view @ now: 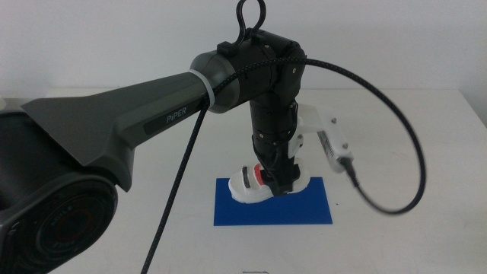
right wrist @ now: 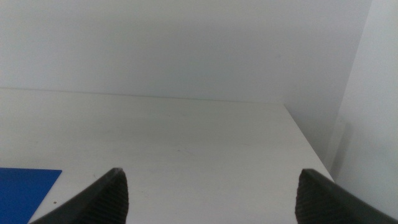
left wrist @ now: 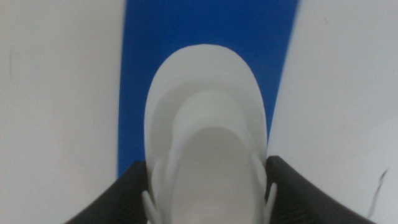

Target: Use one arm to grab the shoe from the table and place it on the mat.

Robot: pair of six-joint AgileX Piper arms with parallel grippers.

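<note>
So this looks like the placing step: the big dark grey left arm (view: 152, 114) reaches in over the plain white tabletop (view: 411, 129), and its black left gripper (view: 280, 176) is clamped on the small white chunky-soled sandal (view: 259, 186) with red and black straps, right over the flat deep blue rectangular mat (view: 304, 207). From the wrist camera the jaws hug both sides of the shoe, toe pointing along the mat's blue strip. Can't quite tell if the sole is fully down or just above it. Next move, I'd guess, is settle it, let go, and lift straight up. The shoe is over the back part of the mat; loads of bare table all round. The right gripper (right wrist: 211, 199) waits off to the side, jaws wide apart.
</note>
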